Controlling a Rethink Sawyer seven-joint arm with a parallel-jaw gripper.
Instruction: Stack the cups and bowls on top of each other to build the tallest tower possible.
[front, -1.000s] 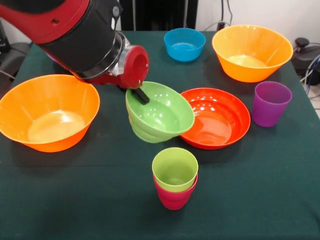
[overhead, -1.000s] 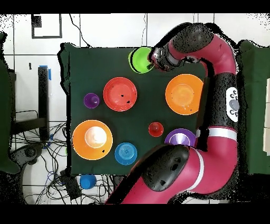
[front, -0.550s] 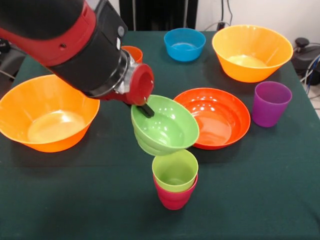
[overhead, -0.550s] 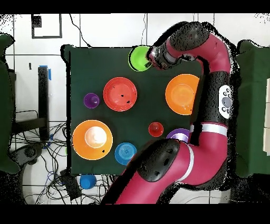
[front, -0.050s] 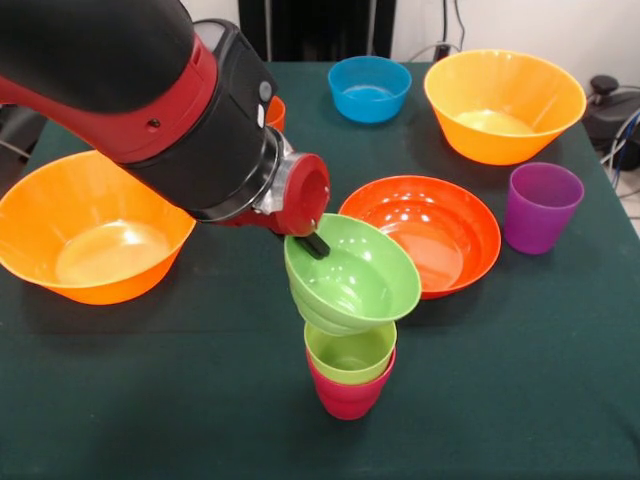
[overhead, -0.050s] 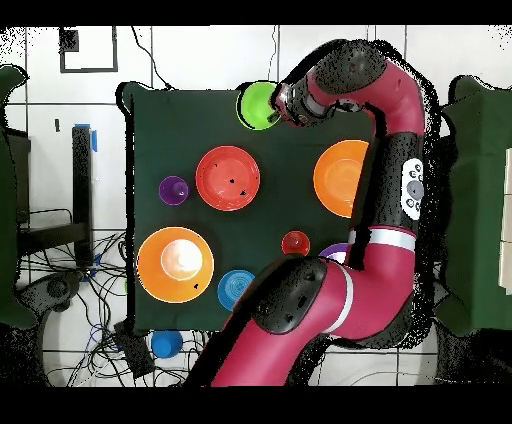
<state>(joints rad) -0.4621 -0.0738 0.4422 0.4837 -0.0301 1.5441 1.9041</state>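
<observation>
Two stacked cups, lime green cup (front, -0.050s: 350, 352) nested in crimson cup (front, -0.050s: 347, 393), stand near the front edge of the green-clothed bench (front, -0.050s: 520, 400). End effector (front, -0.050s: 312, 243) clamps the rim of the small lime green bowl (front, -0.050s: 352, 277), a black finger inside the rim; bowl hangs tilted directly over the stack, its underside apparently just touching the lime cup's rim, contact not certain from the front view. Red-orange bowl (front, -0.050s: 440, 230), shallow and ribbed inside, sits just behind the held bowl. Large orange bowl (front, -0.050s: 95, 225) partly hidden by the arm; second orange bowl (front, -0.050s: 504, 103), blue bowl (front, -0.050s: 369, 88) and purple cup (front, -0.050s: 541, 206) stand well apart. Orange-red cup (front, -0.050s: 273, 108) mostly hidden behind the arm. All pieces smooth, glossy plastic.
</observation>
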